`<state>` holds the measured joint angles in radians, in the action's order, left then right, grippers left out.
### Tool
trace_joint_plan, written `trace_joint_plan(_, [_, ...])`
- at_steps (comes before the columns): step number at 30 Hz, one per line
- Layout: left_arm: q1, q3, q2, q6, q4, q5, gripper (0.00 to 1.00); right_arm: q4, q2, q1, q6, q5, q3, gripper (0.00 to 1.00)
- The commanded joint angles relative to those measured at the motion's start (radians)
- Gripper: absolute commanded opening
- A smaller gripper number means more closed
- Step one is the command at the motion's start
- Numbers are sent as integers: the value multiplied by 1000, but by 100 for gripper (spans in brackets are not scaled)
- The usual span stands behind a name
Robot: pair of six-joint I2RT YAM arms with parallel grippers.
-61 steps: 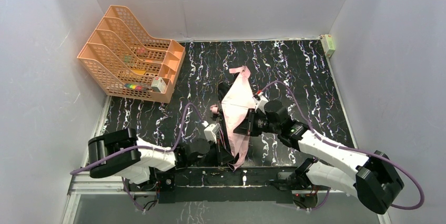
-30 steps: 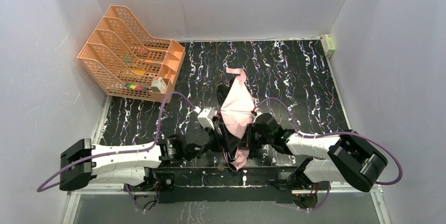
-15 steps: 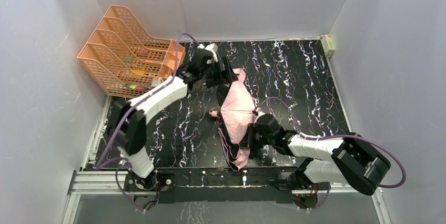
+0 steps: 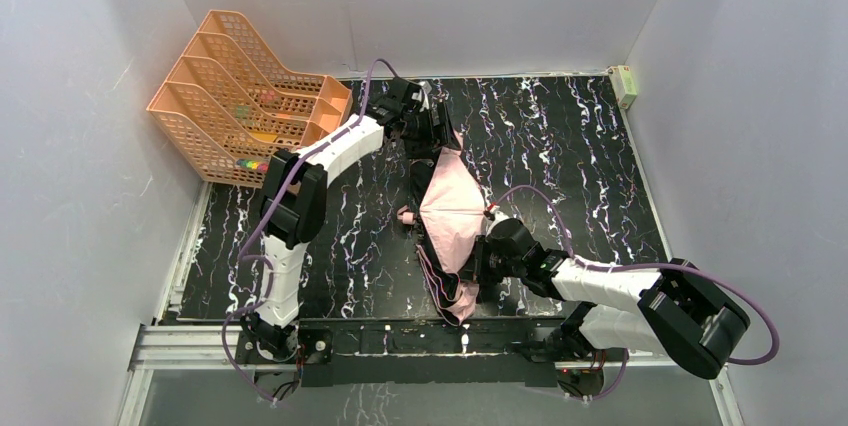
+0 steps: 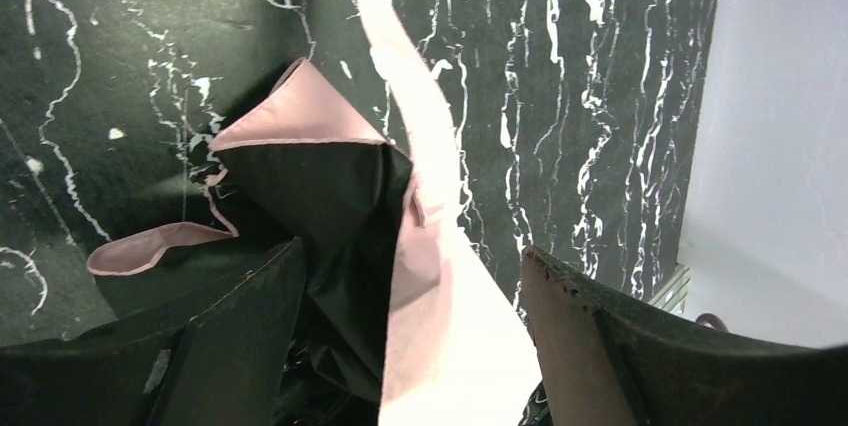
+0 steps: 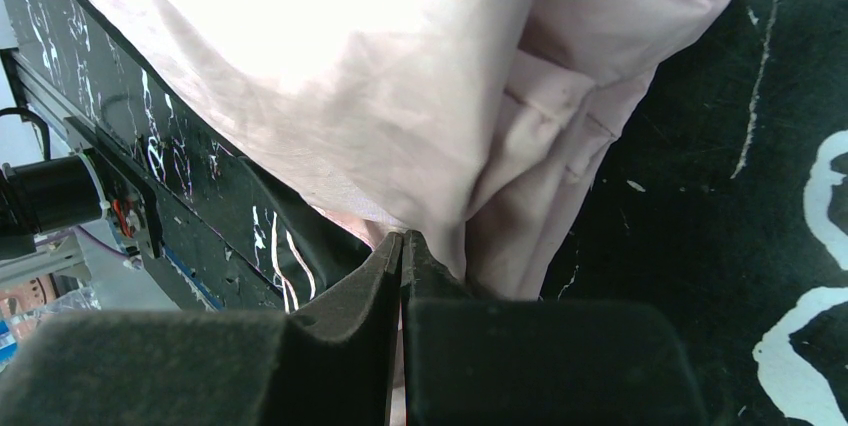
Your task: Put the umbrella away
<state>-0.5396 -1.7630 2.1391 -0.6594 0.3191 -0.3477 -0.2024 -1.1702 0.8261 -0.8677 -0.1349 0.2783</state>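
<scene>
The umbrella [image 4: 452, 208] lies half folded in the middle of the black marbled table, pale pink fabric up and black fabric at its left side. A small pale handle [image 4: 406, 214] pokes out to its left. My left gripper [image 4: 434, 130] hangs over the umbrella's far tip, open. In the left wrist view the pink and black fabric [image 5: 425, 276] runs between the spread fingers [image 5: 235, 336] without being clamped. My right gripper [image 4: 479, 264] is at the umbrella's near right edge. In the right wrist view it [image 6: 402, 246] is shut on a fold of pink fabric [image 6: 400, 116].
An orange mesh file rack [image 4: 250, 111] stands at the back left, close to my left forearm. A small pale box [image 4: 624, 84] sits in the back right corner. White walls close three sides, and a metal rail [image 4: 180, 344] runs along the front.
My left arm has swung from the near edge to the umbrella's far tip and settled over it. The right gripper has kept its hold, and the umbrella has shifted slightly.
</scene>
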Motion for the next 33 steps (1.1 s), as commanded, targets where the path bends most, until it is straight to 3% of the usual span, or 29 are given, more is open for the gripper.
trace_joint_plan(1, [-3, -49, -16, 10, 42, -78, 72, 129, -10, -2, 37, 68, -33, 12])
trace_joint_plan(5, [-3, -35, -21, 2, 14, -111, 55, 126, -12, -2, 38, 66, -30, 13])
trace_joint_plan(10, [-3, -48, -13, 4, 3, -132, 43, 124, -20, -2, 38, 60, -23, 13])
trace_joint_plan(23, [-4, -86, -29, 33, -27, -178, 0, 124, -22, -3, 34, 60, -19, 14])
trace_joint_plan(33, [-17, 58, -258, -9, -161, -204, 0, -8, -73, -2, -44, 55, -12, 14])
